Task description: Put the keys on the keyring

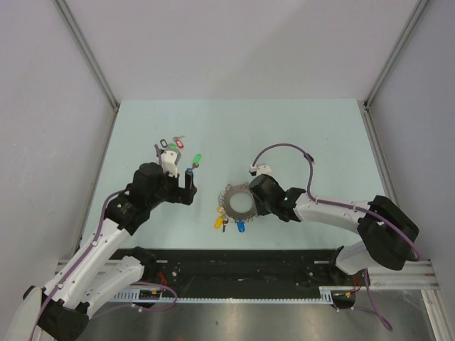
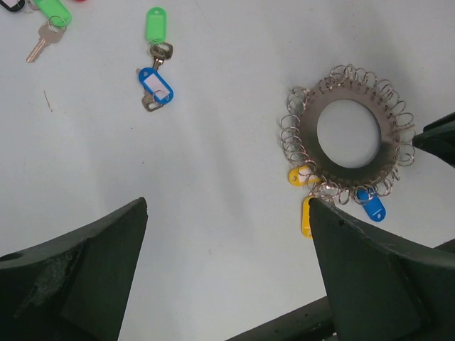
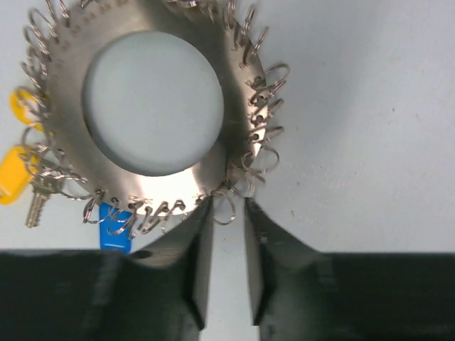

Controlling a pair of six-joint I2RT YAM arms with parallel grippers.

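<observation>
The keyring (image 1: 238, 202) is a flat silver disc with a wide hole and many small wire loops round its rim, also in the left wrist view (image 2: 348, 167) and right wrist view (image 3: 234, 106). Keys with yellow (image 1: 219, 222) and blue (image 1: 241, 226) tags hang on it. My right gripper (image 3: 227, 207) sits at its rim, jaws nearly shut around one loop. Loose keys with green and blue tags (image 2: 156, 78) lie on the table. My left gripper (image 2: 227, 206) hovers wide open and empty above the table, left of the ring.
More loose keys with green, black and red tags (image 1: 170, 144) lie behind the left gripper; one shows in the left wrist view (image 2: 48, 21). Grey walls enclose the pale table on three sides. A black rail (image 1: 242, 263) runs along the near edge.
</observation>
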